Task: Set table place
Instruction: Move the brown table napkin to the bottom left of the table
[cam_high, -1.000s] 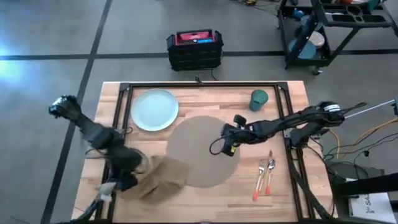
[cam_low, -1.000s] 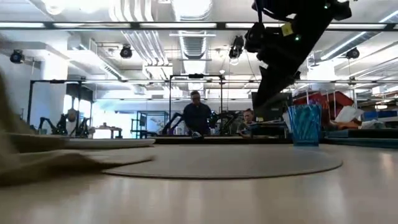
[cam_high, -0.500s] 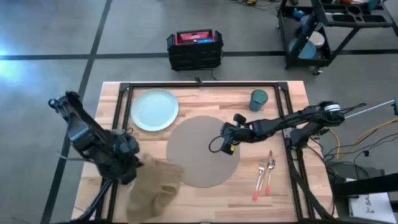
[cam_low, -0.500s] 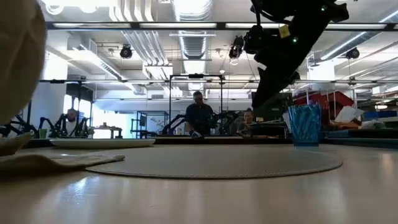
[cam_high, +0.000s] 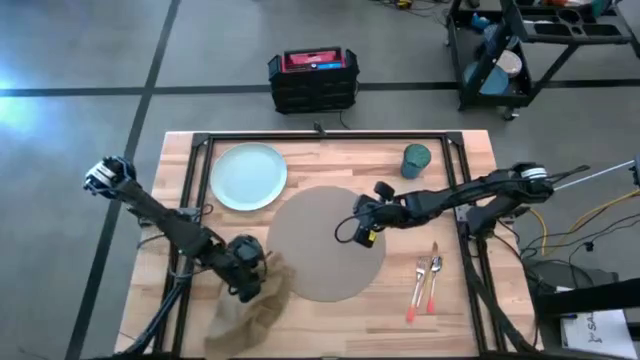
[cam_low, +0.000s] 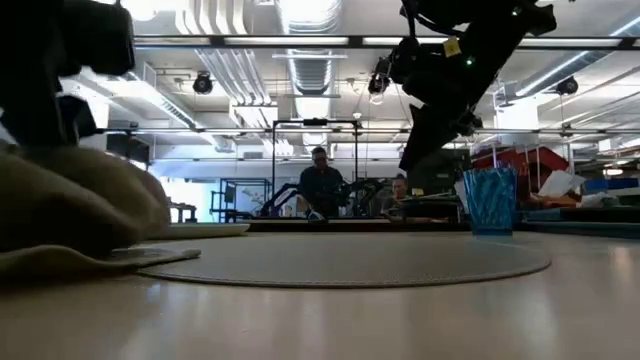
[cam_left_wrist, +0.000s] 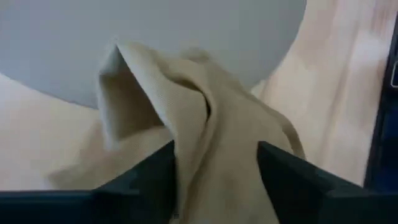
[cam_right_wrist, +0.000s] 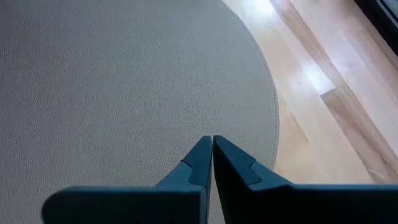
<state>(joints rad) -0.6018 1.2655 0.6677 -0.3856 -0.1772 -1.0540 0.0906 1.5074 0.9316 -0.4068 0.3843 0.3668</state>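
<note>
The tan napkin (cam_high: 250, 308) lies in a crumpled heap on the table (cam_high: 330, 320), left of the round mat (cam_high: 330, 243), with one corner over the mat's rim. My left gripper (cam_high: 247, 280) stands open just above it, its fingers on either side of a raised fold (cam_left_wrist: 199, 118). My right gripper (cam_high: 360, 232) hovers shut over the mat's right half (cam_right_wrist: 124, 74). The pale blue plate (cam_high: 248, 177) sits at the far left, the teal cup (cam_high: 416, 158) at the far right. The fork and knife (cam_high: 425, 282) lie right of the mat. My left gripper is open around the napkin's raised fold (cam_left_wrist: 214, 134), coming from above and slanting down. The cloth fills most of the gap between the fingers (cam_left_wrist: 277, 168). Whether the fingers touch it, I cannot tell. The napkin rests on the table, slack.
Bare wood lies along the table's near edge and between the mat and the cutlery. The black frame bars (cam_high: 325, 137) run along the far edge and both sides. Beyond the table stand a black crate (cam_high: 312, 78) and a wheeled cart (cam_high: 540, 45).
My left gripper has gone toward the mat with the napkin, lifted it, then come down and opened, letting it go. The napkin, which lay spread out, is now bunched into a heap beside the mat.
</note>
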